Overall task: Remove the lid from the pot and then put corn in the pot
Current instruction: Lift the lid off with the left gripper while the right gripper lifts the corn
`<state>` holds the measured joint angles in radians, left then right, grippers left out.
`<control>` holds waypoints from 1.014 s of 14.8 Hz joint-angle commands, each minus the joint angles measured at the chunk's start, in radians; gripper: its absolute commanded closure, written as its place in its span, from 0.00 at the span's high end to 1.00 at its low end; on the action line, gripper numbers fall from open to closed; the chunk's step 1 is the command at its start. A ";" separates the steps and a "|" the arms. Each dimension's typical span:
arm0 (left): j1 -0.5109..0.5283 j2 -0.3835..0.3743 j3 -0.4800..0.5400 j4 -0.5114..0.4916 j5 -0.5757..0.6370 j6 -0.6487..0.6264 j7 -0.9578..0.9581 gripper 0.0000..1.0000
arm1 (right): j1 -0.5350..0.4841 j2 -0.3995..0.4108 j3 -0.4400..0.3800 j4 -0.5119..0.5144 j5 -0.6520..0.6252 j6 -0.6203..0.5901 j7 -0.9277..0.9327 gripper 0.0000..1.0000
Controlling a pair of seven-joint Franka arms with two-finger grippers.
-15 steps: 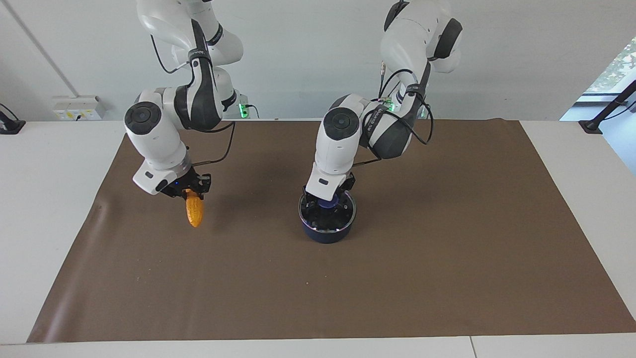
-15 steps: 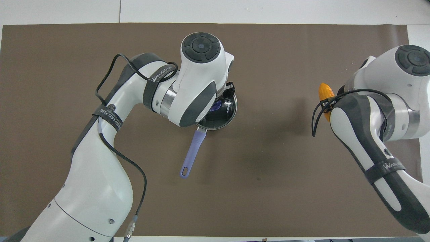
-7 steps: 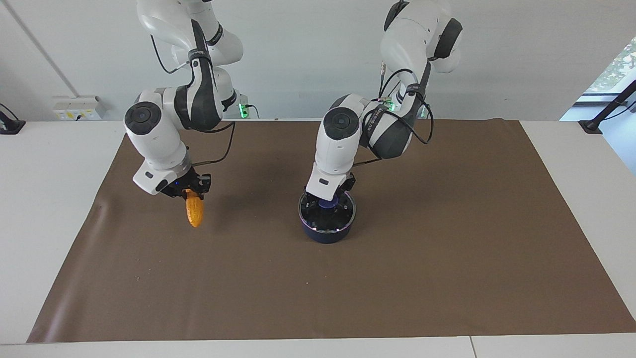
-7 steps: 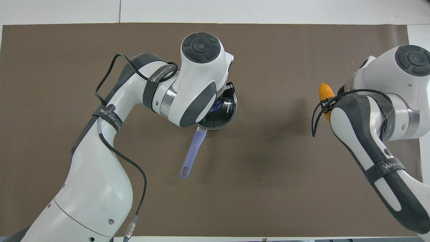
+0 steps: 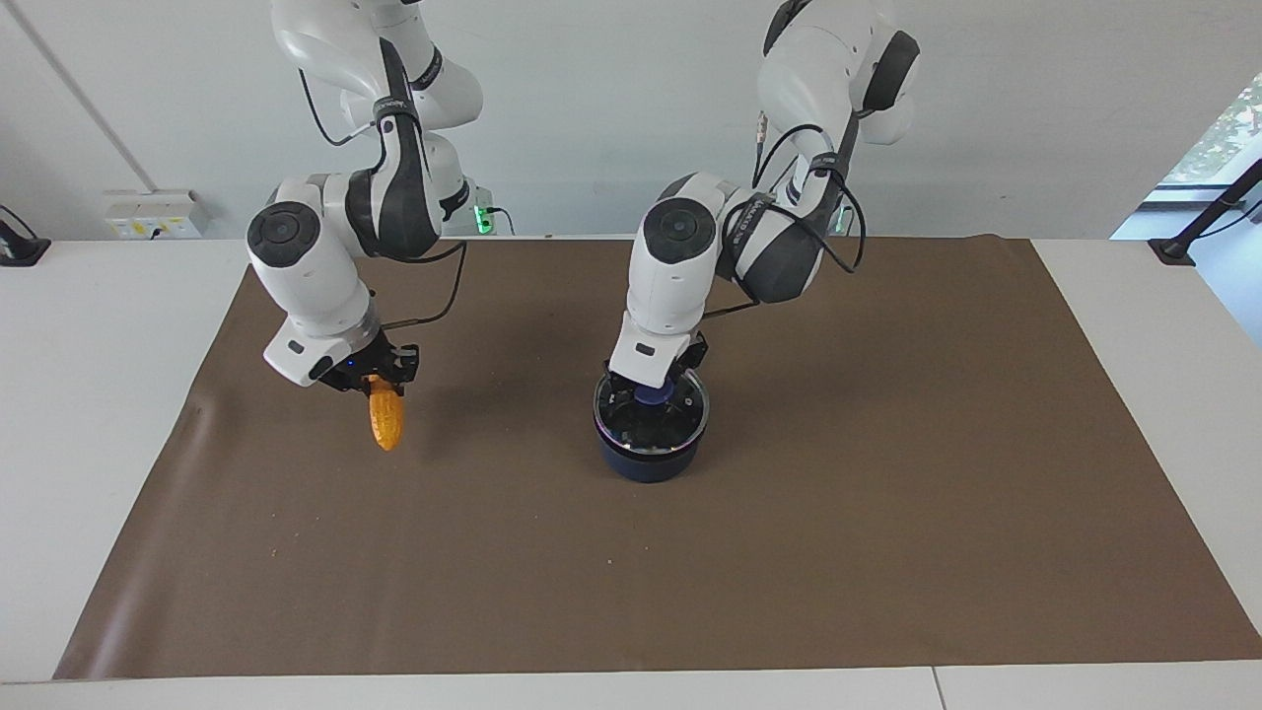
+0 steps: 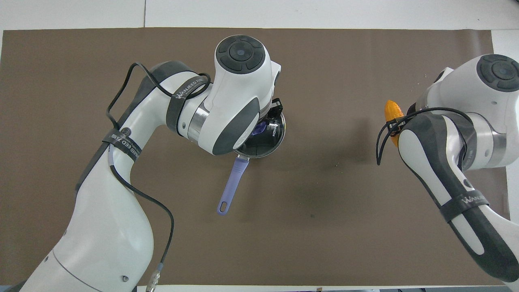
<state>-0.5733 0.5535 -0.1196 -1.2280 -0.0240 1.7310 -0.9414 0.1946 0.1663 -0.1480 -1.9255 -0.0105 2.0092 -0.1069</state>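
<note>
The dark navy pot (image 5: 646, 463) stands mid-mat, its light blue handle (image 6: 233, 178) pointing toward the robots. The glass lid (image 5: 653, 422) with its blue knob (image 5: 651, 396) sits at the pot's top, seemingly raised a little off the rim. My left gripper (image 5: 651, 392) is shut on the knob; in the overhead view the arm hides most of the lid (image 6: 272, 138). My right gripper (image 5: 381, 385) is shut on the orange-yellow corn (image 5: 385, 422), which hangs tip down over the mat toward the right arm's end. The corn also shows in the overhead view (image 6: 392, 111).
A brown mat (image 5: 838, 513) covers the white table (image 5: 89, 394). A power strip (image 5: 156, 212) lies at the table's edge near the wall, beside the right arm's base.
My left arm has risen slightly with the lid knob in its gripper; the lid sits a little higher. The right arm and the corn have not moved.
</note>
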 commanded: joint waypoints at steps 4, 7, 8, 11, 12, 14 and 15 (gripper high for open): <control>0.080 -0.136 0.012 -0.011 -0.002 -0.119 0.036 0.00 | 0.055 0.018 0.008 0.113 0.055 -0.082 0.099 0.00; 0.176 -0.191 0.020 -0.018 -0.005 -0.186 0.232 0.00 | 0.138 0.058 0.008 0.212 0.112 -0.096 0.264 0.00; 0.219 -0.213 0.020 -0.036 -0.005 -0.205 0.312 0.00 | 0.166 0.062 0.008 0.223 0.135 -0.089 0.317 0.00; 0.353 -0.237 0.020 -0.086 0.003 -0.225 0.537 0.00 | 0.293 0.111 0.010 0.304 0.159 -0.058 0.534 0.00; 0.400 -0.251 0.020 -0.115 0.004 -0.216 0.615 0.00 | 0.331 0.146 0.010 0.348 0.176 -0.055 0.618 0.00; 0.479 -0.297 0.024 -0.224 0.006 -0.155 0.761 0.00 | 0.415 0.221 0.010 0.416 0.167 -0.052 0.714 0.00; 0.504 -0.331 0.024 -0.305 0.007 -0.096 0.798 0.00 | 0.472 0.254 0.008 0.418 0.159 -0.044 0.728 0.00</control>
<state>-0.1147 0.3253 -0.0904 -1.3530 -0.0235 1.5395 -0.2324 0.5972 0.3158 -0.1346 -1.5871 0.1404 1.9601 0.5674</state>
